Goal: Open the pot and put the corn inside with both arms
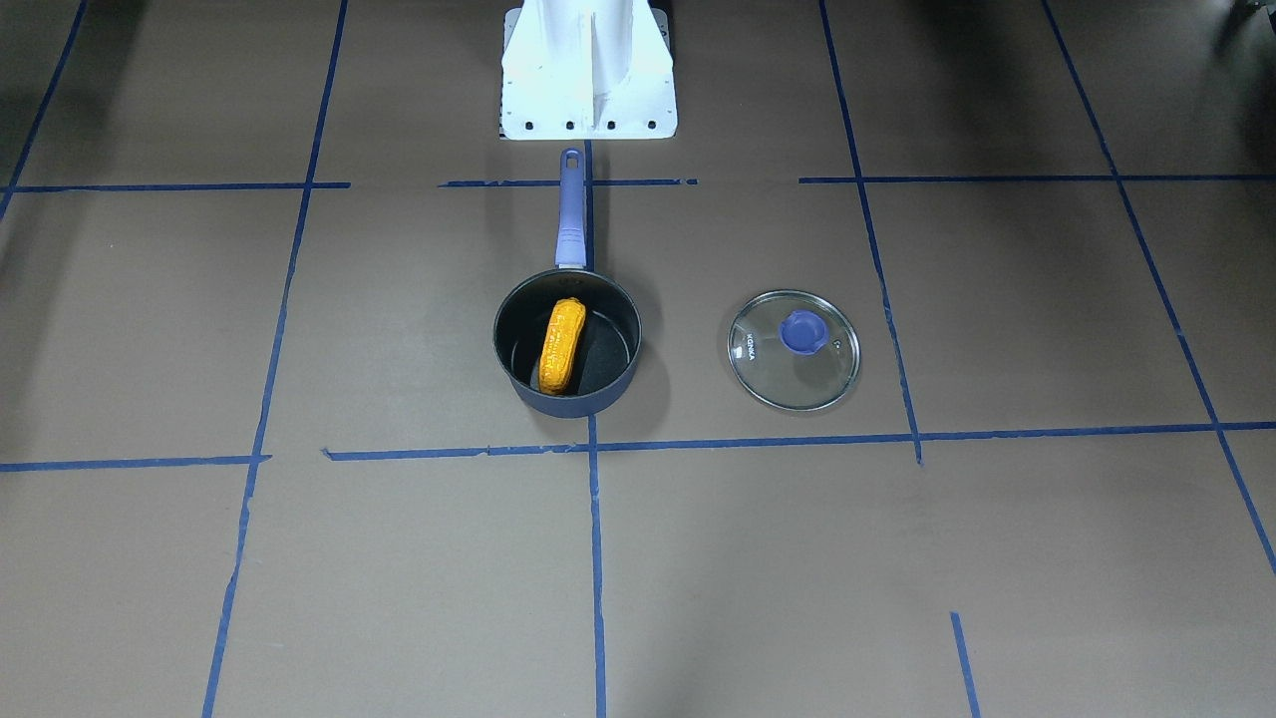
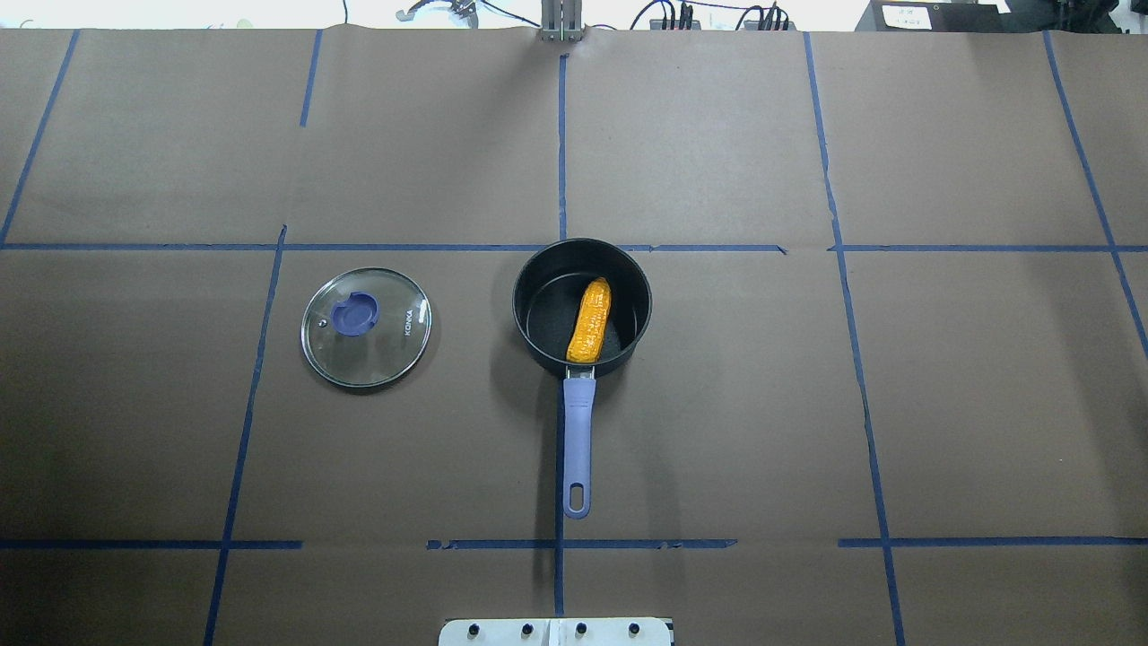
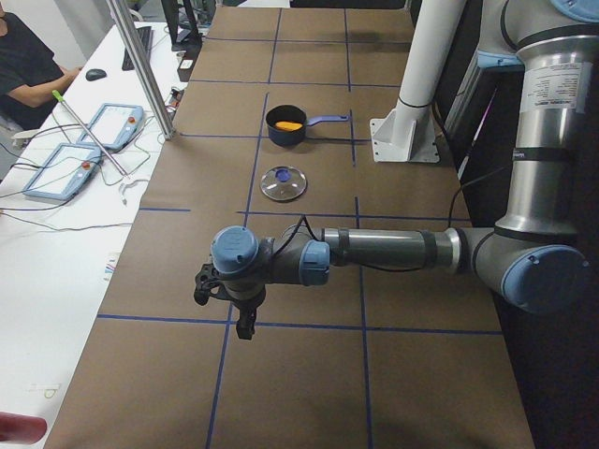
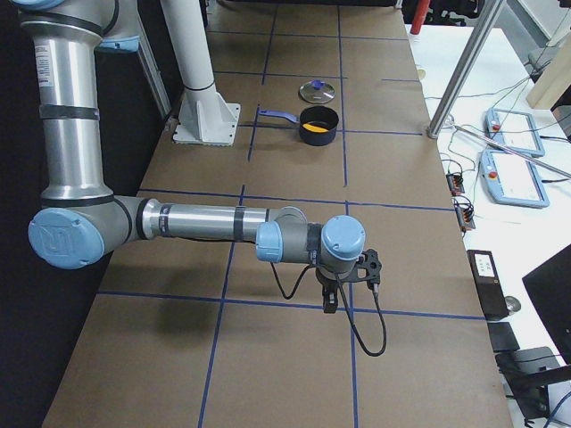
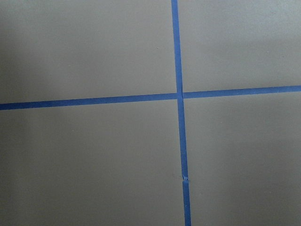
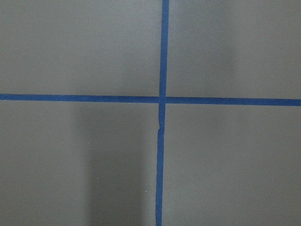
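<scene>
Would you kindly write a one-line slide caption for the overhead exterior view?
Corn lies inside the uncovered pot; the glass lid rests apart beside it.

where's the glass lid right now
In the overhead view the glass lid lies flat, knob up, on the robot's left of the pot, clear of it and not touching.

Grey jointed arms, light-blue caps, black cables
</scene>
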You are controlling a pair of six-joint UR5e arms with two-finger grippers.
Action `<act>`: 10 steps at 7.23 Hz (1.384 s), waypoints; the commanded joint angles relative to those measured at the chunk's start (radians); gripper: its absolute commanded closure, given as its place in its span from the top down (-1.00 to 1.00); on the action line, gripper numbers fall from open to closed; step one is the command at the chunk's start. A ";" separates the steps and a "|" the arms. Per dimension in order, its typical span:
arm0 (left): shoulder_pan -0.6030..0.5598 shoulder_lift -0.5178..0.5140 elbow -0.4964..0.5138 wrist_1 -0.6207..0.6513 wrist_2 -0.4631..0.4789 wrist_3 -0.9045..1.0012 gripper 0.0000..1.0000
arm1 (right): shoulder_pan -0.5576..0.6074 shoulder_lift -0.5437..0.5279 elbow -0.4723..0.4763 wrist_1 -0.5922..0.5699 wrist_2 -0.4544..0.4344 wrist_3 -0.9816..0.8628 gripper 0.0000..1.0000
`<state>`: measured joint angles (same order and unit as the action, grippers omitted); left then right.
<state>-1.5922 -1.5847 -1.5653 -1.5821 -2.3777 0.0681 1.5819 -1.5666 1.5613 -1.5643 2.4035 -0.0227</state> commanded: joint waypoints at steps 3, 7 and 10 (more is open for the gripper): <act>0.000 -0.001 -0.001 0.001 0.000 -0.001 1.00 | 0.003 -0.010 -0.004 -0.002 -0.024 0.004 0.99; 0.001 -0.001 -0.001 0.001 0.000 -0.001 1.00 | 0.018 -0.010 -0.004 -0.002 -0.020 0.001 0.99; 0.001 -0.001 -0.001 0.001 0.000 -0.001 1.00 | 0.018 -0.010 -0.003 -0.002 -0.020 0.003 0.99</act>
<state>-1.5912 -1.5861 -1.5662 -1.5825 -2.3777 0.0675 1.5994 -1.5769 1.5571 -1.5662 2.3837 -0.0205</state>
